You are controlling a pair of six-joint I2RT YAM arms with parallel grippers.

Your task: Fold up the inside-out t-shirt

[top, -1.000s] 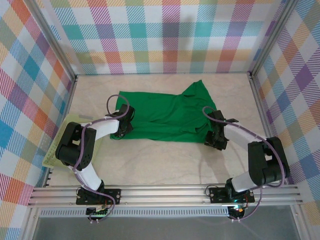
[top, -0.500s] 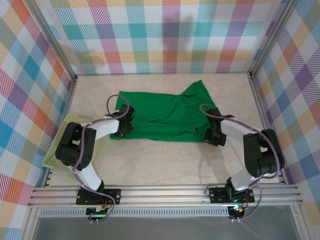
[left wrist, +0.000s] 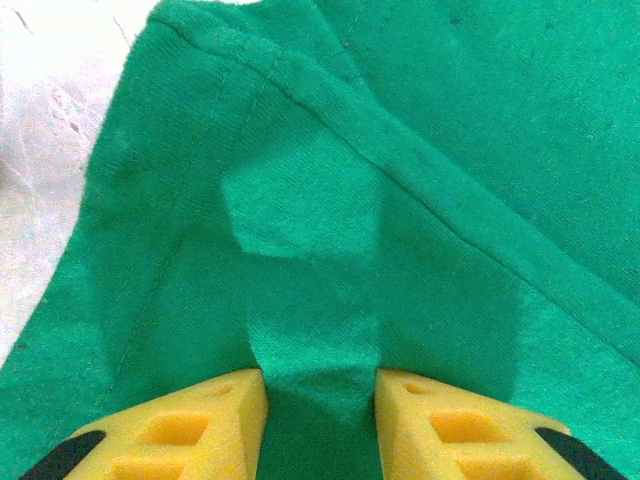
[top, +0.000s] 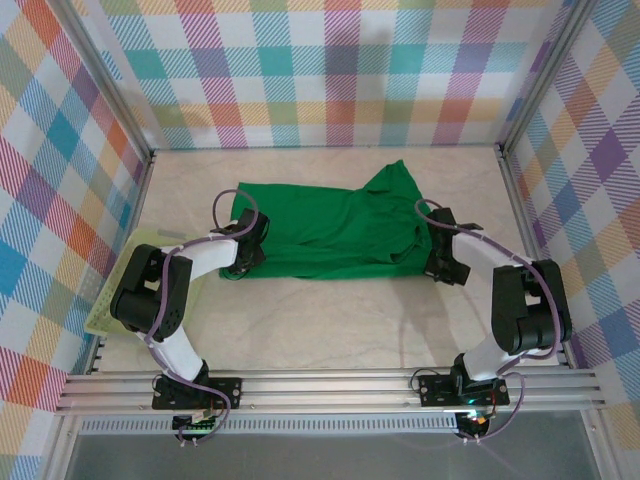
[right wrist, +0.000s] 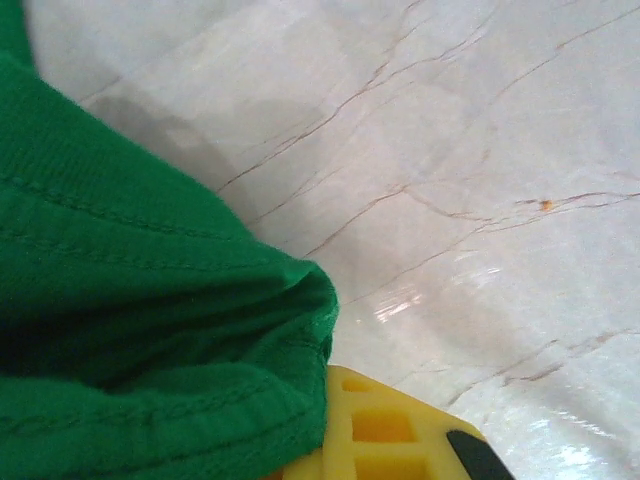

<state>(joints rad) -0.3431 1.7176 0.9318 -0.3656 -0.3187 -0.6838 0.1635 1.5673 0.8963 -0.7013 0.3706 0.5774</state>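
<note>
Matt knit cloth t-shirt [top: 320, 235], glossy marbled table [top: 330, 310]

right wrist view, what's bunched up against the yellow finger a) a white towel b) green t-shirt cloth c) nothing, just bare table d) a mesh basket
B, a stitched fold of the green t-shirt lies bunched over the yellow finger, with the pale marbled table beyond it.

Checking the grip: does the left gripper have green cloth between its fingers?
No, the shirt lies flat beneath the yellow fingers of the left gripper.
</note>
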